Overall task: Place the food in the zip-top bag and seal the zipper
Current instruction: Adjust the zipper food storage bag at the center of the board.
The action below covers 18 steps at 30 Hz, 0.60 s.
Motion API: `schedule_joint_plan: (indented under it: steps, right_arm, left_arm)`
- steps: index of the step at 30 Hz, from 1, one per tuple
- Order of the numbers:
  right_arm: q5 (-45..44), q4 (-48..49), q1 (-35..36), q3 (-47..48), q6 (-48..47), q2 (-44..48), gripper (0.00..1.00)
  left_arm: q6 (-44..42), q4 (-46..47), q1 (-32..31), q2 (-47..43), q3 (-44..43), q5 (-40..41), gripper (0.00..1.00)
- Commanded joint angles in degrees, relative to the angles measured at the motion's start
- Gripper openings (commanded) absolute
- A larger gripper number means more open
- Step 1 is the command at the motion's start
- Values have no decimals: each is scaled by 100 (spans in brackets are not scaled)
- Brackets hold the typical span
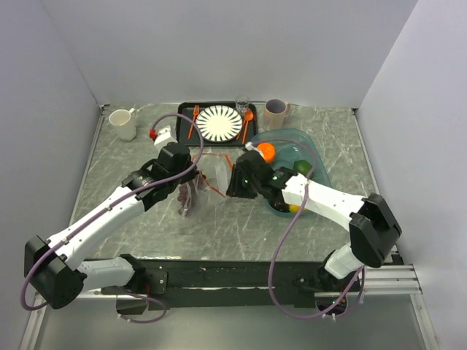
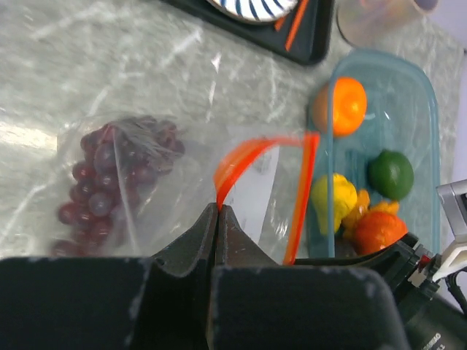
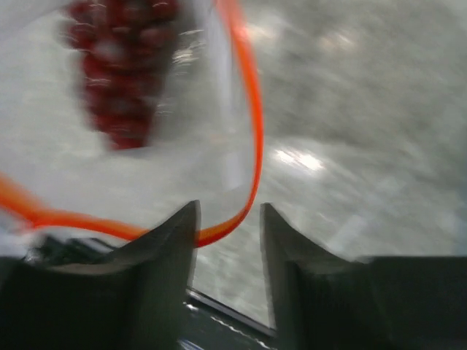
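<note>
1. The left end effector (image 2: 219, 213) is pinched narrow on the zipper (image 2: 299, 197). Its two fingertips meet on the orange-red strip at one side of the bag's mouth.
2. The right end effector (image 3: 228, 219) stands apart. The wrist view shows a clear gap between its fingers (image 3: 171, 240). The zipper strip curves through that gap and neither pad presses on it.
3. The zip-top bag (image 2: 175, 171) sits between the two arms near the middle of the counter (image 1: 233, 226). Its mouth is raised and gapes open in a loop of orange-red.
4. A bunch of dark purple grapes (image 2: 102, 189) is inside the bag, down at its closed end. Whether that end rests on the counter cannot be told.
5. The rest of the food is in the teal tub (image 2: 427, 146), just beside the bag on the right arm's side.
6. The tub holds the round orange (image 2: 344, 106), a green piece (image 2: 390, 173) and a yellow piece (image 2: 334, 198). It also holds an orange-red piece (image 2: 379, 230), partly hidden by the right arm.
7. At the far edge of the counter a dark tray (image 1: 187, 133) carries a striped plate (image 1: 219, 122) and orange cutlery.
</note>
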<state>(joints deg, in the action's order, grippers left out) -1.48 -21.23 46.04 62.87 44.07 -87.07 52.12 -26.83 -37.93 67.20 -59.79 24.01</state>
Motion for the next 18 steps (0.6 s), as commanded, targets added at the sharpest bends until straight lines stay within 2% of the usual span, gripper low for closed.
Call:
schedule_joint_plan:
  steps: [1,4,7,10,13,17,18]
  right_arm:
    - [-695,-511,-244,-170,-135,1057,61]
    - [-1214,-803,-473,-205,-259,1611,84]
    - [-1329,-908,-963,-345,-417,2025,88]
    - [-926,-839,-1647,-617,-575,2106,88]
    - [-583,-891,-1984,-671,-759,1897,85]
    - [-249,-786,-2134,-680,-1023,1632,75]
    - [-196,-760,-2152,-654,-1067,1571,67]
  left_arm:
    - [-88,749,40,3,73,-764,1]
    - [-132,750,-12,205,-50,-880,1]
    - [-184,679,-91,390,-199,-925,1]
    - [-202,714,-223,496,-244,-933,1]
    - [-106,758,-390,514,-191,-810,1]
    - [-35,855,-478,513,-24,-801,1]
    - [35,829,-478,522,20,-801,1]
